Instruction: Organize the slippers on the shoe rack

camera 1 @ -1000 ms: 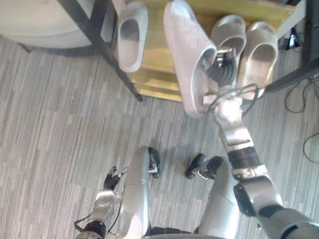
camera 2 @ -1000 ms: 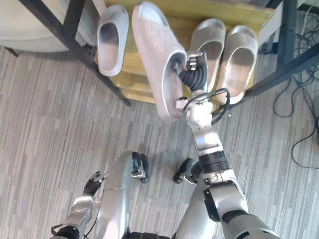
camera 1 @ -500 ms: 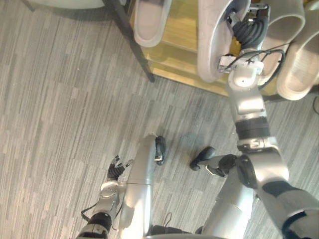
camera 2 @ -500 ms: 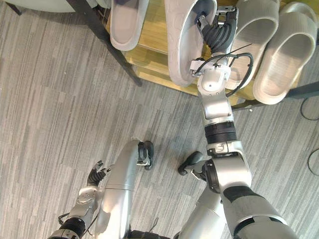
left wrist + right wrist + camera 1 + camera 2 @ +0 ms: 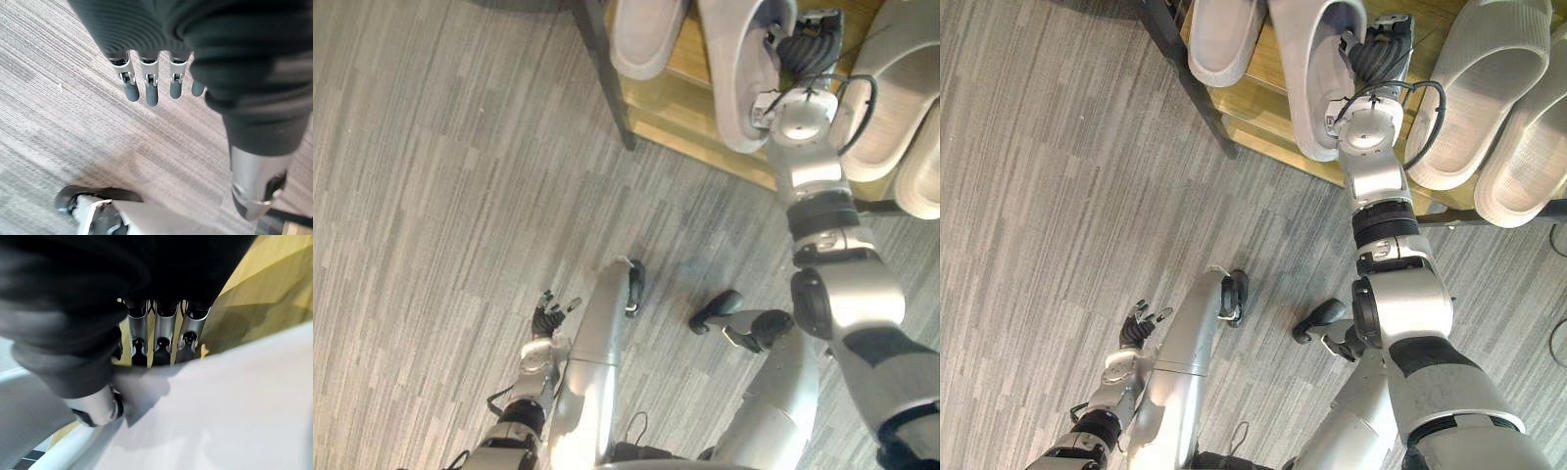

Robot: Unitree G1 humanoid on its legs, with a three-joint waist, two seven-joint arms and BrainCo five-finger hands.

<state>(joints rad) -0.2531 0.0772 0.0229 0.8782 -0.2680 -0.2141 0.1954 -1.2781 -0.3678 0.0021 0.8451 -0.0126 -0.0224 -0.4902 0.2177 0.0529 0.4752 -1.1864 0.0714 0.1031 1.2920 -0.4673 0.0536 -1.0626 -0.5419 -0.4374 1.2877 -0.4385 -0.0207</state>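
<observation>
Left hand [image 5: 1139,325]: low on the left of the head views, over the grey striped floor [image 5: 1058,196], touching nothing. In its wrist view the fingers [image 5: 149,90] hang straight, a little apart, with floor below them. Relaxed and empty.

Shoe rack [image 5: 1273,103]: wooden shelf at the top of the head views, with a dark frame leg [image 5: 1190,78] at its left corner.

Left slipper [image 5: 1222,34]: pale grey, on the shelf just inside the frame leg. Its long axis runs away from the robot and its rounded near end is close to the shelf's front edge. It lies beside the held slipper; contact between them is unclear.

Held slipper [image 5: 1317,69]: pale grey, long axis also running away from the robot and leaning slightly. The near end sticks out past the front edge of the shelf and the far end runs out of view at the top. Its opening faces the robot's right, toward the hand.

Right hand [image 5: 1378,54]: reached up to the rack, against the right side of the held slipper. In its wrist view the fingers [image 5: 164,333] are curled over the slipper's pale rim [image 5: 234,406], tips tucked behind it, with yellow shelf wood [image 5: 274,279] beyond. The hand is opening its grip on the slipper.

Right pair [image 5: 1484,93] and [image 5: 1538,162]: two matching beige slippers side by side at the right end of the shelf. Their long axes slant up and to the right, the ribbed straps at the far end, and the open soles face up.
</observation>
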